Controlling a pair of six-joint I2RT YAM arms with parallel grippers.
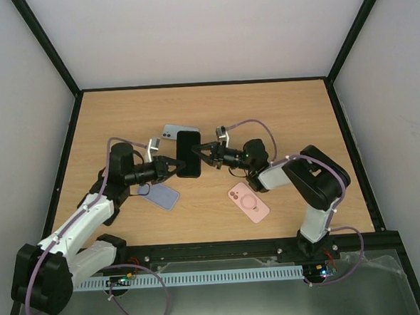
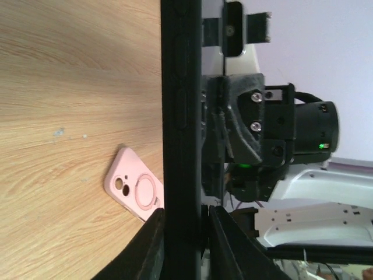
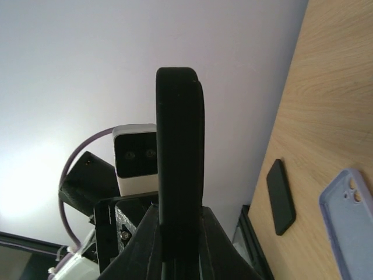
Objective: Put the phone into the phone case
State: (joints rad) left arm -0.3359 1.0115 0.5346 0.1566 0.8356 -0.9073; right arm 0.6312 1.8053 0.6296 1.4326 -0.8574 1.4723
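A black phone case [image 1: 188, 153] with a thinner black layer against it, possibly the phone, hangs above the table's middle between both grippers. My left gripper [image 1: 176, 164] is opening around its near left edge. My right gripper [image 1: 202, 152] is shut on its right edge. In the left wrist view the case [image 2: 180, 99] is edge-on, with button bumps, between my opening fingers [image 2: 183, 233]. In the right wrist view it [image 3: 179, 146] stands edge-on in my shut gripper [image 3: 179, 233]. I cannot tell phone from case.
A grey-blue phone or case [image 1: 178, 131] lies just behind the held one. A lavender case [image 1: 160, 195] lies near the left arm, and shows in the right wrist view [image 3: 349, 216] beside a flat black slab [image 3: 280, 196]. A pink case [image 1: 248, 202] lies front right.
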